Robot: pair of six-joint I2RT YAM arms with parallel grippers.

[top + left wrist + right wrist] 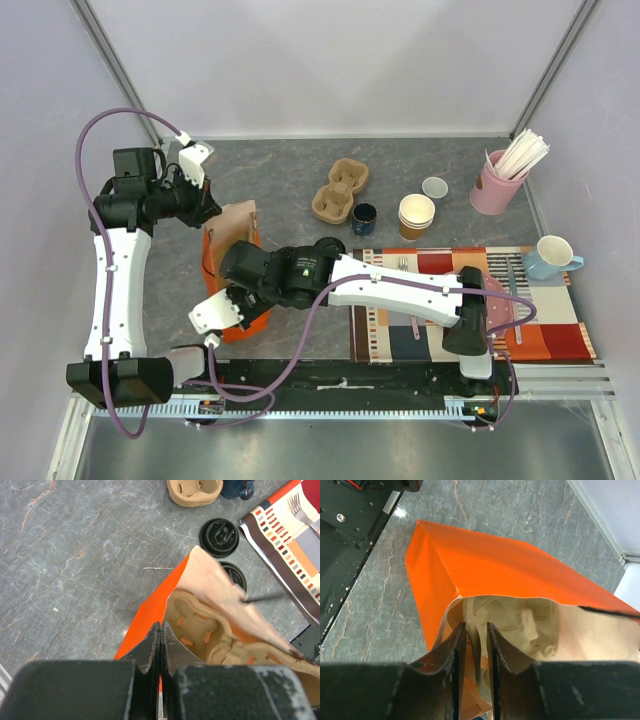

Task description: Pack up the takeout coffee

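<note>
Noted left hand (160,635) pinched shut on orange bag (495,565) rim; right hand (476,640) nearly closed on rim of pulp cup carrier inside bag. Black cup lids lay on worktop (75,555) just beyond bag, clear of both hands.

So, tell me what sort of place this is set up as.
Probably a mock café takeout counter staged in a robot test cell: a stack of paper cups, a pulp cup carrier and an orange paper bag are on the grey tabletop.
</note>
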